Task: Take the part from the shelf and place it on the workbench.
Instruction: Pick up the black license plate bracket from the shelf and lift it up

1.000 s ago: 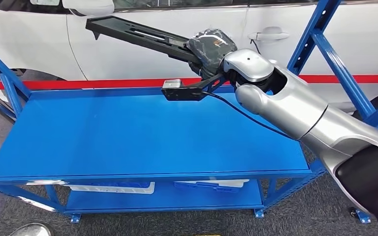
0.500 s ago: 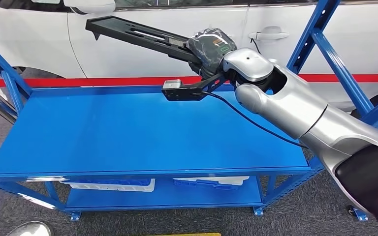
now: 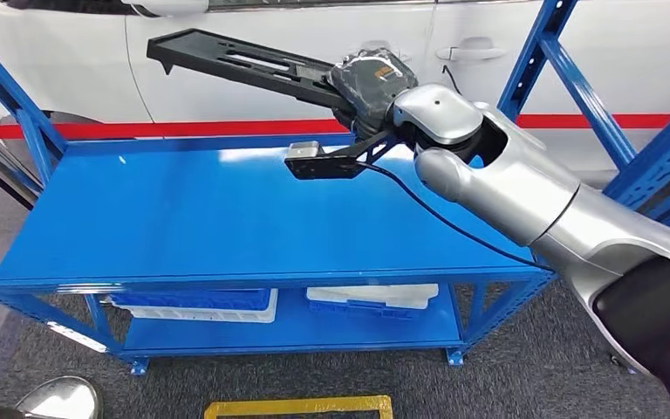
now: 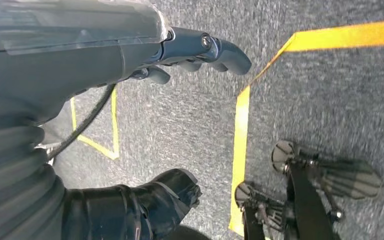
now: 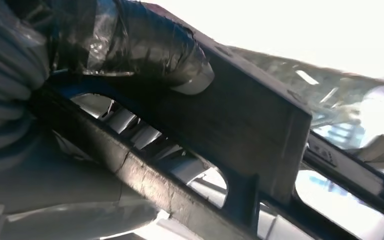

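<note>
A long black plastic part [image 3: 244, 61] sticks out to the left, held in the air above the back of the blue shelf top [image 3: 192, 227]. My right hand [image 3: 373, 80], in a dark cover, grips its near end. In the right wrist view the thumb [image 5: 145, 45] presses on the part's dark frame [image 5: 250, 130]. My left hand [image 4: 180, 100] hangs over the grey floor with its fingers apart and nothing in it.
A white car [image 3: 253, 96] and a red barrier belt stand behind the blue rack. Blue uprights [image 3: 576, 78] rise at the right and left. White and blue trays [image 3: 201, 305] lie on the lower shelf. Yellow floor tape [image 3: 297, 407] marks the carpet in front.
The whole view has shifted: the rack sits slightly higher and farther in the picture and yellow tape has come into view. The right hand still holds the part in the same pose.
</note>
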Motion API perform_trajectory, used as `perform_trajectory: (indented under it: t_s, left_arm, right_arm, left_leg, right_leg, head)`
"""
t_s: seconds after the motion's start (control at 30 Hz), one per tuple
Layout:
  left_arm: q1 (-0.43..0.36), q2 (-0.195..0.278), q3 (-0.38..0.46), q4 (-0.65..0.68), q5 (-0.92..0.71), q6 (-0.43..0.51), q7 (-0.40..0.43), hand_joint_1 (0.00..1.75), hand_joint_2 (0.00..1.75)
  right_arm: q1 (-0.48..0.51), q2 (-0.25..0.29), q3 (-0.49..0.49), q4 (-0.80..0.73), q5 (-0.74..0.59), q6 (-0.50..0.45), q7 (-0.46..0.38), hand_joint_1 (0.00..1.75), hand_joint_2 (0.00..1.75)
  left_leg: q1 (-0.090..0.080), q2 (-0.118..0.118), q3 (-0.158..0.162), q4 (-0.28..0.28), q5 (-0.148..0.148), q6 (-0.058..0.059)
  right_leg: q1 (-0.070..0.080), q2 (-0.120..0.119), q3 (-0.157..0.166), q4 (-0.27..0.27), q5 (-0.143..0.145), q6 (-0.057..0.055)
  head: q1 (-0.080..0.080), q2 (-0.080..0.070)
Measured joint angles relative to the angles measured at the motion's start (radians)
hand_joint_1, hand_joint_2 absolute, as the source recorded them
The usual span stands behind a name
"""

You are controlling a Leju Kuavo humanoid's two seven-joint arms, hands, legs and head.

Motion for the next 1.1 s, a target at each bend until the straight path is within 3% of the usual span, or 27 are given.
perform_trajectory:
  t_s: [0.03,0.1,0.17,0.23,0.27,0.33,0.4,0.47,0.53,0.57,0.6,0.67,0.7,0.73,0.77,0.83,0.9,1.03,1.1]
  left_arm:
    - [0.0,0.0,0.0,0.0,0.0,0.0,0.0,0.0,1.75]
    - [-0.001,-0.002,0.0,0.0,-0.001,0.0,0.001,0.0,1.75]
    - [-0.004,-0.003,0.0,0.0,-0.001,0.001,0.002,0.0,1.75]
    - [-0.006,-0.003,0.0,0.0,-0.001,0.001,0.002,0.0,1.75]
    - [-0.006,-0.003,0.0,0.0,-0.001,0.002,0.002,0.0,1.75]
    - [-0.007,-0.003,0.0,0.0,-0.001,0.003,0.003,0.0,1.75]
    - [-0.008,-0.002,0.0,0.0,-0.001,0.005,0.003,0.0,1.75]
    - [-0.009,-0.002,0.0,0.0,-0.002,0.006,0.003,0.0,1.75]
    - [-0.008,-0.002,0.0,0.0,-0.002,0.006,0.003,0.0,1.75]
    - [-0.008,-0.002,0.0,0.0,-0.002,0.006,0.003,0.0,1.75]
    - [-0.008,-0.003,0.0,0.0,-0.002,0.006,0.004,0.0,1.75]
    - [-0.007,-0.003,0.0,0.0,-0.002,0.006,0.004,0.0,1.75]
    - [-0.007,-0.002,0.0,0.0,-0.002,0.006,0.004,0.0,1.75]
    - [-0.007,-0.002,0.0,0.0,-0.002,0.006,0.004,0.0,1.75]
    - [-0.007,-0.002,0.0,0.0,-0.003,0.006,0.005,0.0,1.75]
    - [-0.007,-0.002,0.0,0.0,-0.003,0.007,0.007,0.0,1.75]
    - [-0.007,-0.002,0.0,0.0,-0.003,0.007,0.008,0.0,1.75]
    - [-0.007,-0.002,0.0,0.0,-0.003,0.007,0.008,0.0,1.75]
    - [-0.007,-0.002,0.0,0.0,-0.003,0.007,0.008,0.0,1.75]
  right_arm:
    - [-0.001,0.003,0.0,0.0,0.0,0.005,-0.001,1.75,1.75]
    - [-0.004,0.013,0.0,-0.003,-0.002,0.014,-0.003,1.75,1.75]
    - [-0.006,0.019,0.0,-0.007,-0.006,0.017,-0.005,1.75,1.75]
    - [-0.006,0.021,0.0,-0.008,-0.008,0.021,-0.007,1.75,1.75]
    - [-0.006,0.022,0.0,-0.008,-0.008,0.022,-0.007,1.75,1.75]
    - [-0.007,0.022,0.0,-0.008,-0.008,0.023,-0.007,1.75,1.75]
    - [-0.011,0.021,0.0,-0.011,-0.008,0.023,-0.007,1.75,1.75]
    - [-0.015,0.02,0.0,-0.013,-0.009,0.023,-0.008,1.75,1.75]
    - [-0.016,0.017,0.0,-0.013,-0.01,0.023,-0.009,1.75,1.75]
    - [-0.015,0.014,0.0,-0.013,-0.01,0.023,-0.01,1.75,1.75]
    - [-0.015,0.011,0.0,-0.012,-0.011,0.023,-0.01,1.75,1.75]
    - [-0.014,0.007,0.0,-0.012,-0.011,0.023,-0.01,1.75,1.75]
    - [-0.013,0.006,0.0,-0.012,-0.011,0.023,-0.01,1.75,1.75]
    - [-0.012,0.006,0.0,-0.012,-0.011,0.022,-0.01,1.75,1.75]
    - [-0.011,0.005,0.0,-0.012,-0.011,0.023,-0.01,1.75,1.75]
    - [-0.01,0.005,0.0,-0.012,-0.011,0.023,-0.01,1.75,1.75]
    - [-0.01,0.005,0.0,-0.012,-0.011,0.023,-0.01,1.75,1.75]
    - [-0.01,0.005,0.0,-0.012,-0.011,0.023,-0.01,1.75,1.75]
    - [-0.01,0.005,0.0,-0.012,-0.011,0.023,-0.01,1.75,1.75]
  left_leg:
    - [0.001,0.0,-0.007,0.004,-0.007,-0.005]
    - [0.004,-0.001,-0.034,0.063,-0.076,-0.015]
    - [0.006,0.0,-0.068,0.19,-0.175,-0.023]
    - [0.006,0.0,-0.075,0.291,-0.205,-0.028]
    - [0.006,0.0,-0.055,0.297,-0.188,-0.027]
    - [0.006,0.0,0.033,0.209,-0.146,-0.021]
    - [0.002,-0.001,0.141,0.065,-0.153,-0.011]
    - [-0.005,-0.004,0.181,-0.011,-0.17,-0.002]
    - [-0.004,-0.002,0.17,-0.024,-0.151,0.011]
    - [-0.002,0.0,0.164,-0.029,-0.137,0.018]
    - [0.0,0.003,0.156,-0.034,-0.124,0.026]
    - [0.0,0.005,0.13,-0.033,-0.1,0.034]
    - [-0.001,0.005,0.113,-0.03,-0.09,0.036]
    - [-0.002,0.005,0.095,-0.025,-0.08,0.035]
    - [-0.003,0.005,0.077,-0.02,-0.07,0.034]
    - [-0.003,0.005,0.047,-0.009,-0.056,0.032]
    - [-0.003,0.005,0.035,-0.004,-0.05,0.03]
    - [-0.003,0.005,0.033,-0.003,-0.05,0.03]
    - [-0.003,0.005,0.026,0.001,-0.045,0.027]
  right_leg:
    - [-0.002,-0.002,-0.007,-0.002,0.01,-0.008]
    - [-0.008,-0.005,-0.031,-0.007,0.035,-0.025]
    - [-0.006,-0.004,-0.06,-0.006,0.058,-0.03]
    - [-0.004,-0.006,-0.088,-0.002,0.078,-0.029]
    - [-0.004,-0.007,-0.103,0.0,0.088,-0.027]
    - [-0.004,-0.008,-0.126,0.002,0.106,-0.023]
    - [-0.002,-0.009,-0.14,0.002,0.123,-0.015]
    - [-0.002,-0.011,-0.144,-0.004,0.142,-0.003]
    - [-0.004,-0.008,-0.149,-0.01,0.154,0.009]
    - [-0.003,-0.005,-0.155,-0.001,0.137,0.014]
    - [-0.003,-0.002,-0.164,0.025,0.102,0.018]
    - [-0.003,-0.001,-0.189,0.13,-0.001,0.021]
    - [-0.004,-0.001,-0.198,0.189,-0.035,0.02]
    - [-0.004,-0.001,-0.199,0.233,-0.048,0.019]
    - [-0.004,-0.001,-0.189,0.25,-0.036,0.018]
    - [-0.004,-0.001,-0.14,0.215,0.015,0.013]
    - [-0.003,-0.001,-0.109,0.18,0.04,0.01]
    - [-0.003,-0.001,-0.104,0.173,0.041,0.009]
    - [-0.002,-0.001,-0.069,0.124,0.033,0.006]
  head:
    - [0.0,0.0]
    - [-0.002,0.0]
    - [-0.003,0.0]
    - [-0.003,0.0]
    - [-0.003,0.0]
    - [-0.004,0.0]
    - [-0.003,0.0]
    - [-0.003,0.0]
    - [-0.002,0.0]
    - [-0.002,0.0]
    - [-0.001,0.0]
    - [0.0,0.0]
    - [-0.001,0.0]
    - [-0.001,0.0]
    - [-0.001,0.0]
    - [-0.001,0.0]
    - [-0.001,0.0]
    - [-0.001,0.0]
    - [-0.001,0.0]
